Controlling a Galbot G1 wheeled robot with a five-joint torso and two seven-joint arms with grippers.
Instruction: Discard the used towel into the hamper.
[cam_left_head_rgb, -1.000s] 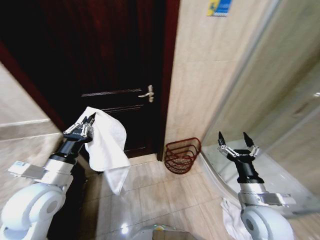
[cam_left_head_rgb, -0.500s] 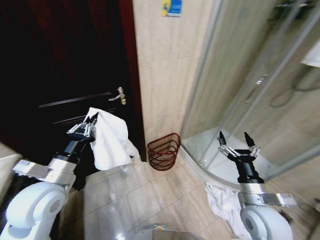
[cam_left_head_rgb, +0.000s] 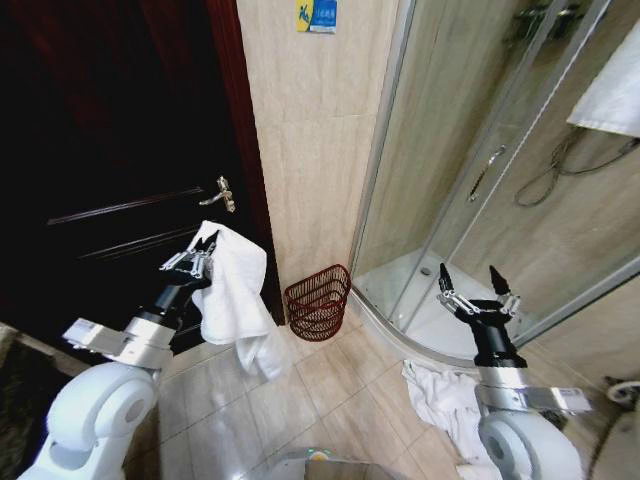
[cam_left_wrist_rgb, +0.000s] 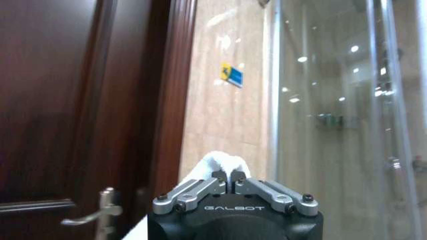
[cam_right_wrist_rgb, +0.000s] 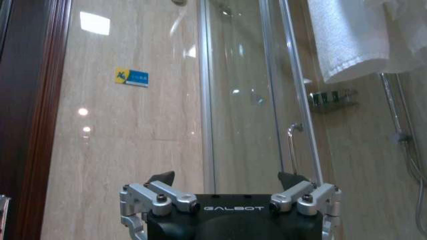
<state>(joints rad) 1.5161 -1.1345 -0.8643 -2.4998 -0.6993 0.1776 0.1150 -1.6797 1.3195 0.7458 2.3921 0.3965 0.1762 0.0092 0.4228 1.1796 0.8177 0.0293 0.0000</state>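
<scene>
A white used towel (cam_left_head_rgb: 235, 290) hangs from my left gripper (cam_left_head_rgb: 203, 245), which is shut on its top edge in front of the dark door. The left wrist view shows a tuft of towel (cam_left_wrist_rgb: 223, 162) pinched between the shut fingers of that gripper (cam_left_wrist_rgb: 229, 177). The hamper (cam_left_head_rgb: 318, 300), a small reddish-brown wire basket, stands on the tiled floor against the wall, to the right of the towel and lower. My right gripper (cam_left_head_rgb: 476, 283) is held up open and empty at the right, before the shower; its fingers (cam_right_wrist_rgb: 162, 178) stand wide apart in the right wrist view.
A dark wooden door (cam_left_head_rgb: 110, 170) with a metal handle (cam_left_head_rgb: 222, 192) is at the left. A curved glass shower enclosure (cam_left_head_rgb: 480, 170) takes up the right. Another white towel (cam_left_head_rgb: 440, 395) lies crumpled on the floor by its rim, and one hangs high (cam_left_head_rgb: 612, 95).
The whole picture has shifted left as the camera turned right: door moves off, shower comes in. The hamper now appears nearer the hanging towel. Both grippers keep their states.
</scene>
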